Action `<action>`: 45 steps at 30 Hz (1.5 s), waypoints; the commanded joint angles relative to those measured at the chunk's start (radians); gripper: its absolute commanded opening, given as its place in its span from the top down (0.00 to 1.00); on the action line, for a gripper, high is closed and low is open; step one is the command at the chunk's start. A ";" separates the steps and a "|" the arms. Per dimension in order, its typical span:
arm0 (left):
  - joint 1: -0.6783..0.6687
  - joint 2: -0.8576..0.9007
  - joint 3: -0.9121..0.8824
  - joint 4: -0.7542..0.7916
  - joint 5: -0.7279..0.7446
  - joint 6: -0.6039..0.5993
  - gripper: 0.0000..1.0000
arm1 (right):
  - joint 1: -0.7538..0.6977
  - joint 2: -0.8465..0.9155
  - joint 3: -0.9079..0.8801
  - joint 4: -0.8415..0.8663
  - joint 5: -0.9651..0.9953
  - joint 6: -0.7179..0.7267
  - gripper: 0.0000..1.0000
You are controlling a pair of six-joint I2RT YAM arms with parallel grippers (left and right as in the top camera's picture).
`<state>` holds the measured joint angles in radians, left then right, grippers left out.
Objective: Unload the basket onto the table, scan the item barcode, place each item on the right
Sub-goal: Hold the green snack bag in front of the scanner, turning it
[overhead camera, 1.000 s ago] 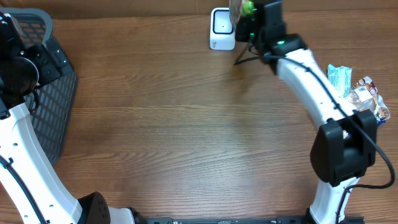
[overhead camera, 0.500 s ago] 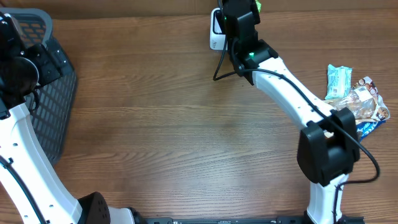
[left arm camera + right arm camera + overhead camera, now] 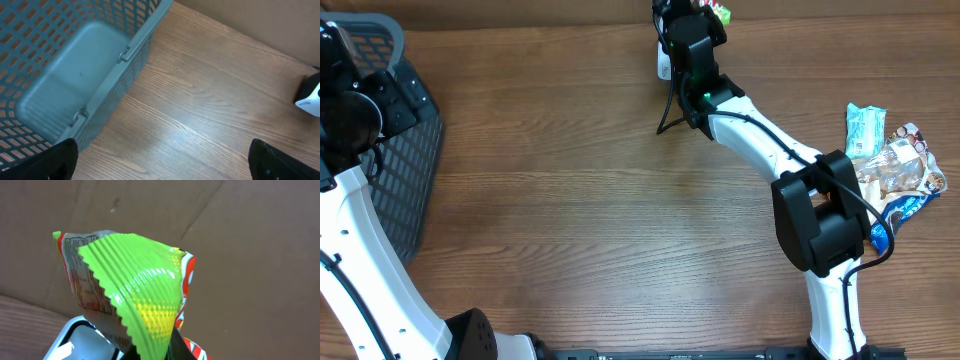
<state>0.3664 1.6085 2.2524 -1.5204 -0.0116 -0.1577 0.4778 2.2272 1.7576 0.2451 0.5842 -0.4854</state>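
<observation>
At the left, the left hand (image 3: 162, 150) is held released above the surface (image 3: 200, 125), beside the basket (image 3: 132, 52). At the far edge, a green packet (image 3: 135, 295) is grasped in the clenched right hand (image 3: 700, 18), just above the white scanner (image 3: 75, 340).

basket (image 3: 415, 160) left, scanner (image 3: 310, 97) far edge, packets (image 3: 895, 165) right

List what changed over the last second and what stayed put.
The right gripper, shut on the green snack packet, swung left along the table's far edge. That brought the packet over the white scanner, now mostly covered by the arm in the overhead view. Nothing was grasped or released. Unchanged: the left gripper, open by the mesh basket, and the pile of packets on the right.
</observation>
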 commanded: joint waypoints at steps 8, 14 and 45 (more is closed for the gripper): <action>0.000 0.001 0.013 0.002 0.005 -0.003 0.00 | 0.020 0.021 0.011 0.084 0.037 -0.050 0.96; 0.000 0.001 0.013 0.002 0.005 -0.003 0.00 | 0.024 0.078 0.011 0.165 0.063 -0.201 0.96; 0.000 0.001 0.013 0.002 0.005 -0.003 0.00 | -0.008 0.090 0.011 0.270 -0.105 -0.309 0.96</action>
<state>0.3664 1.6085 2.2524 -1.5200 -0.0116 -0.1577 0.4801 2.3318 1.7576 0.4965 0.5087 -0.7898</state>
